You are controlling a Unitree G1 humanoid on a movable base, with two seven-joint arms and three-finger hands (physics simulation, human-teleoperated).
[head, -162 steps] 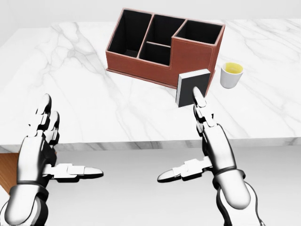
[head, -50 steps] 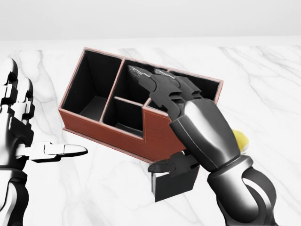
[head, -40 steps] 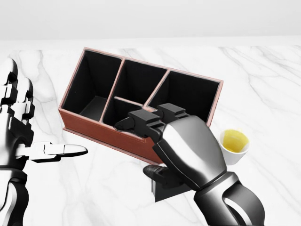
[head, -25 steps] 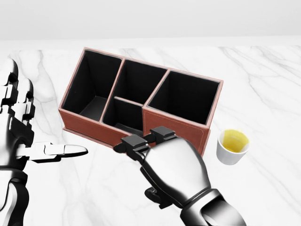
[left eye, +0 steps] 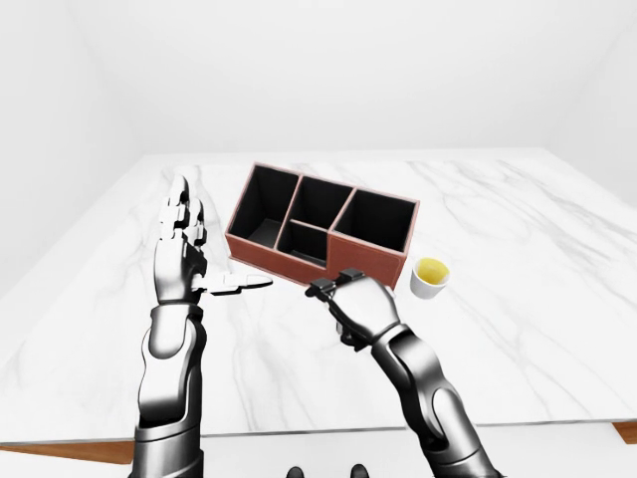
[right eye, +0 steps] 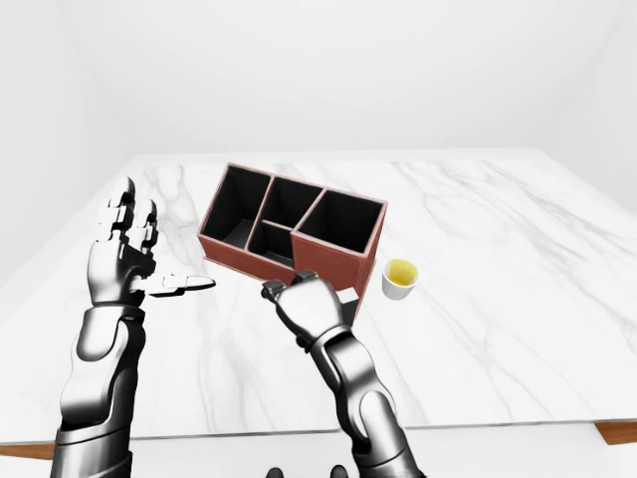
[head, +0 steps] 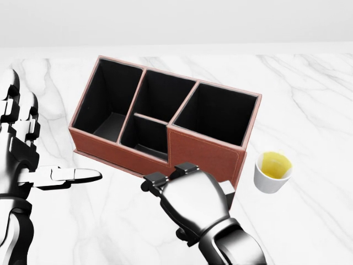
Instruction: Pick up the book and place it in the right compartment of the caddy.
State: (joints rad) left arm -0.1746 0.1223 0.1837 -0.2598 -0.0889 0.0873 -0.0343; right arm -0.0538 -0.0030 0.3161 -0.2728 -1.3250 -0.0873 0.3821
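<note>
**Head view: your right hand has come down over the book**

Head view shows your right hand (head: pixel 187 201), chrome-and-black with three fingers, curled knuckles-up at the bottom centre, just below the near wall of the reddish-brown leather caddy (head: pixel 205 155). Earlier that hand was raised over the caddy's compartments and the small dark book with white page edges stood in plain sight beneath it. Now the hand covers it almost entirely; only a pale corner of the book (head: pixel 228 189) peeks out on the right side of the hand, on the white marble tabletop (head: pixel 309 116) and close against the caddy's wall.

Your fingers look bent around the book, but the contact is hidden under the palm, so I cannot tell whether the grasp is closed. I'd judge you are at the grasping step, with nothing lifted yet.

Your left hand (head: pixel 25 149) has not moved: it is spread wide at the left edge, holding nothing, thumb pointing toward the caddy.

The right compartment (head: pixel 218 113) is empty and sits just above your right hand. The small white cup of yellow liquid (head: pixel 272 171) stands just right of the caddy, so mind it as you lift.
</note>
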